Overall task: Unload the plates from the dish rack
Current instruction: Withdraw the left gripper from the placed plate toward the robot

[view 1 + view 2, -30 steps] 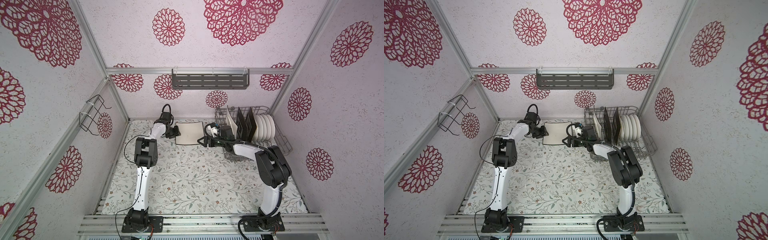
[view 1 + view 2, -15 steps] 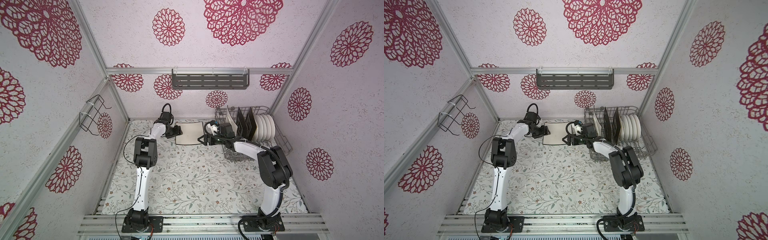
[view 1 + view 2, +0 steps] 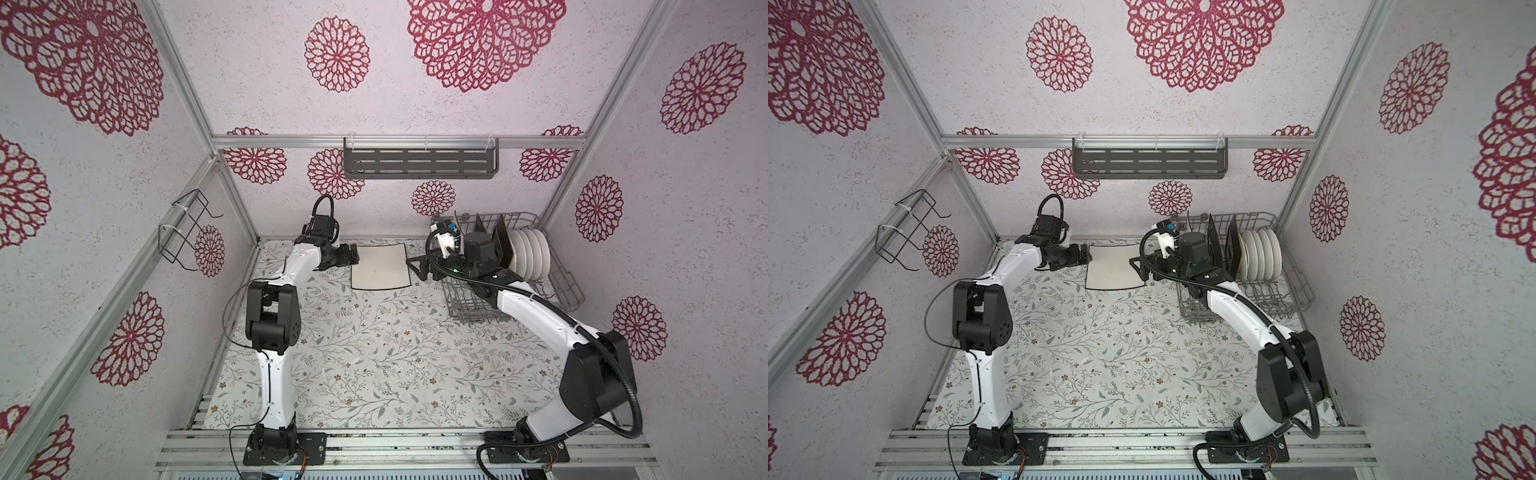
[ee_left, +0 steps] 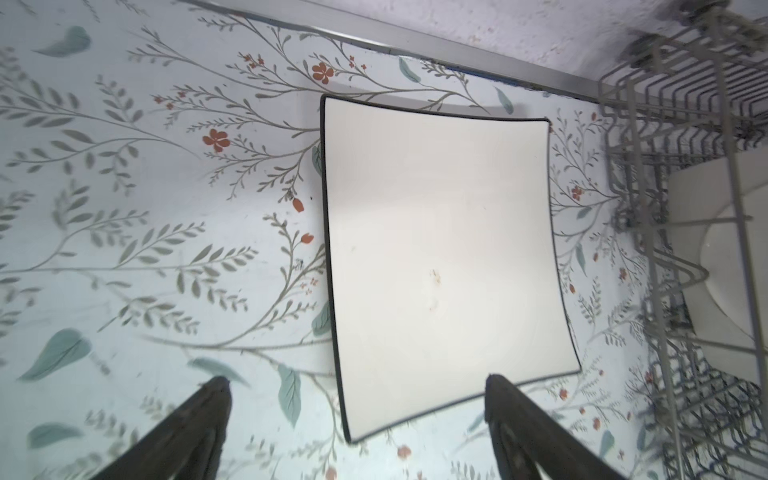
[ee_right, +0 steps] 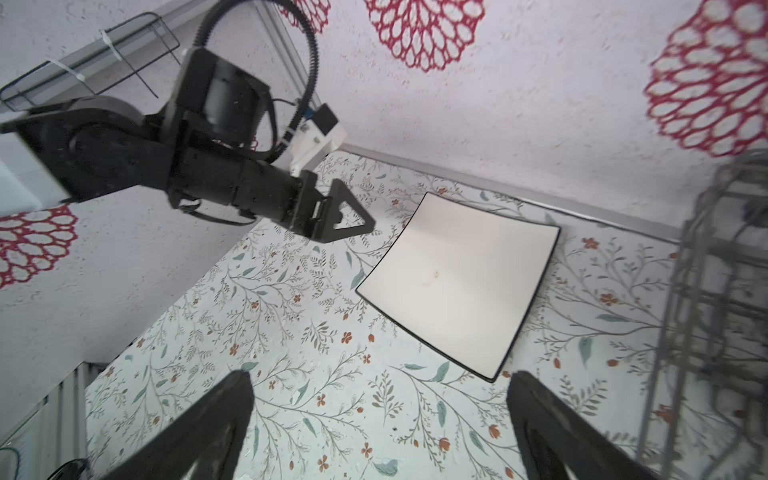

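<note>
Plainly, the cream plate (image 3: 380, 266) lies flat, unheld, between spread left fingers (image 4: 187, 432) and spread right fingers (image 5: 208, 428).

Bright even light, soft shadows; dish rack (image 5: 706, 299) blurred in wrist views (edges bend).

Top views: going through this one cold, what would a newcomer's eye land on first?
A cream plate lies flat at the back of the floral tabletop. The left gripper and right gripper sit either side of it, fingers spread and empty. In the back right corner, the dish rack holds upright black plates and a row of round white plates.
</note>
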Robot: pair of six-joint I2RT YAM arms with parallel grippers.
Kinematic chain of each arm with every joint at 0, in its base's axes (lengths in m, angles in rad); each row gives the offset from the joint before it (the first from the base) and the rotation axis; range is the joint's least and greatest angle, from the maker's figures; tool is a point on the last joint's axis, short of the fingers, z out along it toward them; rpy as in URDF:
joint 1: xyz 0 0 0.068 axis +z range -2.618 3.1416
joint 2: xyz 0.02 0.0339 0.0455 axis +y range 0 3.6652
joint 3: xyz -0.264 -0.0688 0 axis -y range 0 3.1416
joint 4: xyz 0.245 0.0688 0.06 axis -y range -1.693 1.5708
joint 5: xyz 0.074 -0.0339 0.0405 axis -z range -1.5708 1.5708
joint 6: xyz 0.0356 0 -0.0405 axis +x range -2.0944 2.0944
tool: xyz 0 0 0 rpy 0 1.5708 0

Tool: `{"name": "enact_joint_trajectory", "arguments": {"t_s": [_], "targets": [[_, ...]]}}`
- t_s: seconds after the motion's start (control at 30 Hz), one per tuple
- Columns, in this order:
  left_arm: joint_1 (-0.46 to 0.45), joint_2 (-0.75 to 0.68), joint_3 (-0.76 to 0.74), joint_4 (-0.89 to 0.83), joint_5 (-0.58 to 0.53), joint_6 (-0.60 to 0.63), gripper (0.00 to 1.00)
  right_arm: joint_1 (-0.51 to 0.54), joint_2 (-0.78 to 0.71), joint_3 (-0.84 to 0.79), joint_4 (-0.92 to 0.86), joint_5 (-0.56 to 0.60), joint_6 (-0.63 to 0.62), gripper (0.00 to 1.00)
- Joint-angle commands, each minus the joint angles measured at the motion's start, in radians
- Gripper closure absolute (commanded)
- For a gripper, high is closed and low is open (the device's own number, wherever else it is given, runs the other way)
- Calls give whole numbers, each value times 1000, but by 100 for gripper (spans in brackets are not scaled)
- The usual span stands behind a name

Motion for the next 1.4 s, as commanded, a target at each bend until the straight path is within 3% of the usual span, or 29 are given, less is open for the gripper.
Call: {"name": "enact_joint_trajectory", "arguments": {"t_s": [0.0,0.07,0.17,0.33,0.43,0.53,0.7,1.0,1.17,1.3,1.37], "targets": [[-2,-191,-102,144,-22,42,3,-8,-65,37,-78,131,-27,1],[-10,-290,-184,205,-50,31,3,-8,-98,28,-102,174,-13,1],[-32,-427,-292,292,-81,35,3,-10,-151,-5,-144,177,-122,1],[-119,-599,-368,294,-245,113,3,-19,-405,-314,175,200,-150,1],[-177,-670,-385,258,-296,170,3,-22,-505,-389,192,266,-206,2],[-206,-741,-417,232,-270,170,3,-30,-569,-456,184,290,-281,8],[-209,-883,-521,229,-191,124,3,-77,-693,-700,421,257,-313,14],[-212,-1131,-726,204,-17,272,3,-114,-666,-824,527,245,-306,22],[-212,-1260,-823,177,-43,292,3,-130,-582,-834,583,234,-357,24],[-213,-1331,-877,173,-23,310,3,-165,-496,-847,704,222,-366,24],[-212,-1360,-902,184,49,329,3,-180,-452,-874,808,201,-390,24]]}}
